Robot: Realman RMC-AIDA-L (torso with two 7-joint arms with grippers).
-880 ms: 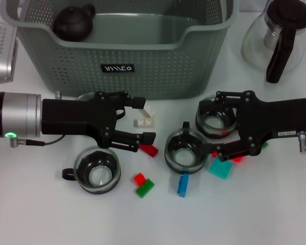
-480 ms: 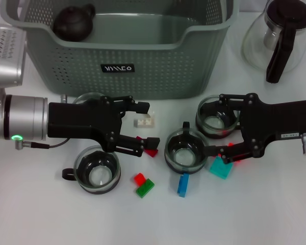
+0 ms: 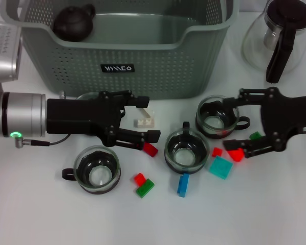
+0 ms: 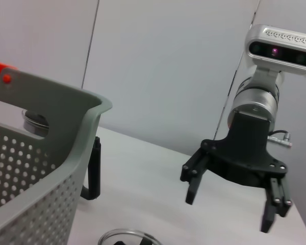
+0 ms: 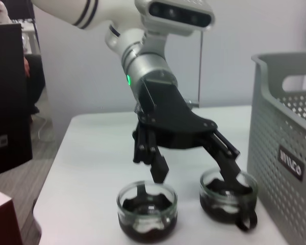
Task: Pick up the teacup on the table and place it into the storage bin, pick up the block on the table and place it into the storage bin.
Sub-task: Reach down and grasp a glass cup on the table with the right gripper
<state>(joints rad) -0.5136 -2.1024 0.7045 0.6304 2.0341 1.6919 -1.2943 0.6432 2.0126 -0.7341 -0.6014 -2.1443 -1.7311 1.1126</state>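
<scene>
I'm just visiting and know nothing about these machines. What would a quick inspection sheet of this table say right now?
Surface: white table, scattered with small pieces.
Job's things: storage bin at the back, a dark teapot inside; four glass teacups on the table; blocks in white, red, blue, teal and green.
Clutter: glass coffee pot, back right.
Grippers: left pincer open, high above the white block; right pincer open beside the rear teacup. Neither holds anything.
Cables: thin cable under the left wrist.
Surroundings: plain wall; a dark partition in the right wrist view.
</scene>
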